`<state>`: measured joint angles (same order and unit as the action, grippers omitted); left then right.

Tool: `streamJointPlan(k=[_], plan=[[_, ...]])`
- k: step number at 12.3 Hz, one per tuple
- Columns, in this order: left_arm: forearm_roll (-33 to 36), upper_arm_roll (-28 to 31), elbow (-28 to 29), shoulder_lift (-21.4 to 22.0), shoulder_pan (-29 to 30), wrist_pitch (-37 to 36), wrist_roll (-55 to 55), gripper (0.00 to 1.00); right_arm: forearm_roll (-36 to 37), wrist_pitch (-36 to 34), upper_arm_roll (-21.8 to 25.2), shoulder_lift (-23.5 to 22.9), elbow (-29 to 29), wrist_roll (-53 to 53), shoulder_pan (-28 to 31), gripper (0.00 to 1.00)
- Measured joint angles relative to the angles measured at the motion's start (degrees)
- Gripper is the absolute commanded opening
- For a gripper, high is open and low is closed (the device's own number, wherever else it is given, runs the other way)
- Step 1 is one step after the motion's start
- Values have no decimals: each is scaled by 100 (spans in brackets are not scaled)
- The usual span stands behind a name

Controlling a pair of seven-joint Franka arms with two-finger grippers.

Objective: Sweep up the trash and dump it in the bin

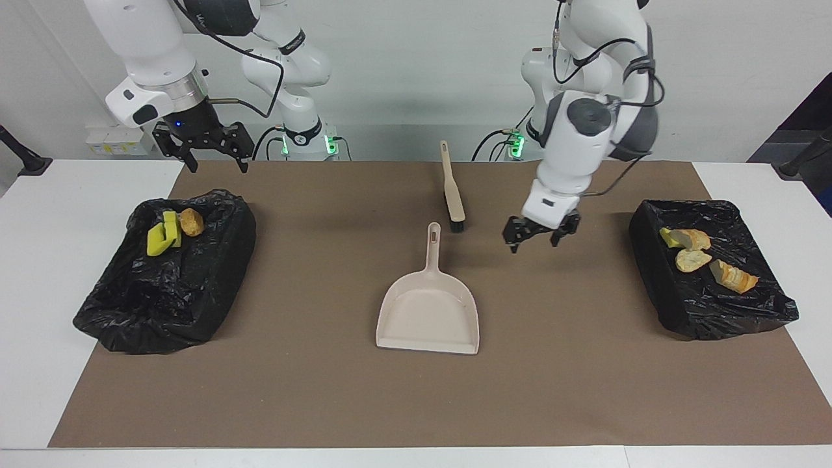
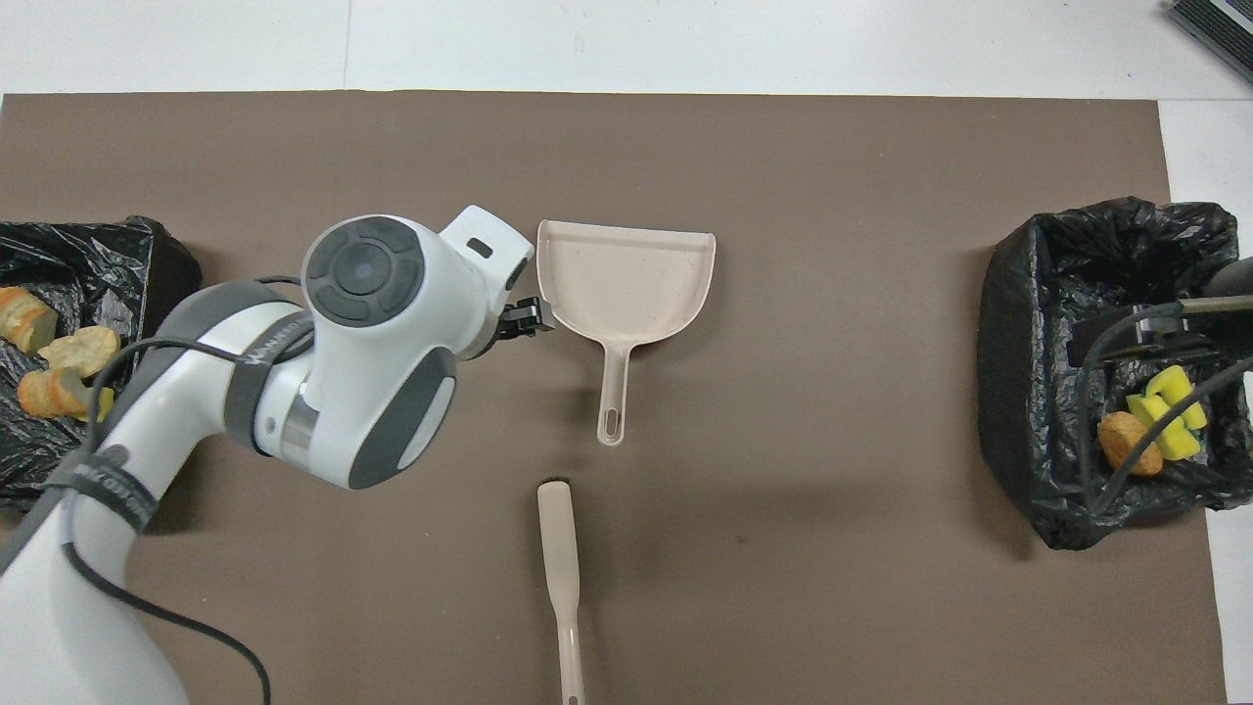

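Observation:
The trash lies in two black-bagged bins. The bin (image 1: 149, 318) (image 2: 1008, 392) at the right arm's end holds yellow sponge pieces (image 1: 162, 237) (image 2: 1170, 421) and a bread chunk (image 1: 191, 221) (image 2: 1126, 443). In the bin (image 1: 656, 286) (image 2: 166, 392) at the left arm's end lie bread chunks (image 1: 692, 250) (image 2: 59, 362) and a yellow scrap. My left gripper (image 1: 537, 238) (image 2: 524, 321) hangs open and empty over the mat, between the dustpan and that bin. My right gripper (image 1: 203, 148) waits open above the robots' edge of its bin.
A beige dustpan (image 1: 429, 312) (image 2: 626, 284) lies flat mid-mat, its handle toward the robots. Nearer the robots, just off that handle, lies the beige black-bristled brush (image 1: 452, 188) (image 2: 558, 558). The brown mat (image 1: 325, 390) covers the white table.

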<state>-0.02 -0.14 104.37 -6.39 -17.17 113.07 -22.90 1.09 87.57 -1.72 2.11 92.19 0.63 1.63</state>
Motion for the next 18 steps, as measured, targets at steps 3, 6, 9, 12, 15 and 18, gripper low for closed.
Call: streamJointPlan(k=[3,6,9,12,15,18], plan=[[0,14,69,358,826,-392,1136,100,0,0,0,0,0,0,0,100],[44,17,-1,514,1231,-720,1835,100,0,0,0,0,0,0,0,100],[345,29,-517,661,1430,-1561,2418,100,0,0,0,0,0,0,0,100],[354,29,-783,842,1597,-1836,2775,100,0,0,0,0,0,0,0,100],[356,-155,-1512,908,1590,-2672,2786,100,0,0,0,0,0,0,0,100],[358,-310,-1510,1058,1589,-2961,2801,100,0,0,0,0,0,0,0,100]])
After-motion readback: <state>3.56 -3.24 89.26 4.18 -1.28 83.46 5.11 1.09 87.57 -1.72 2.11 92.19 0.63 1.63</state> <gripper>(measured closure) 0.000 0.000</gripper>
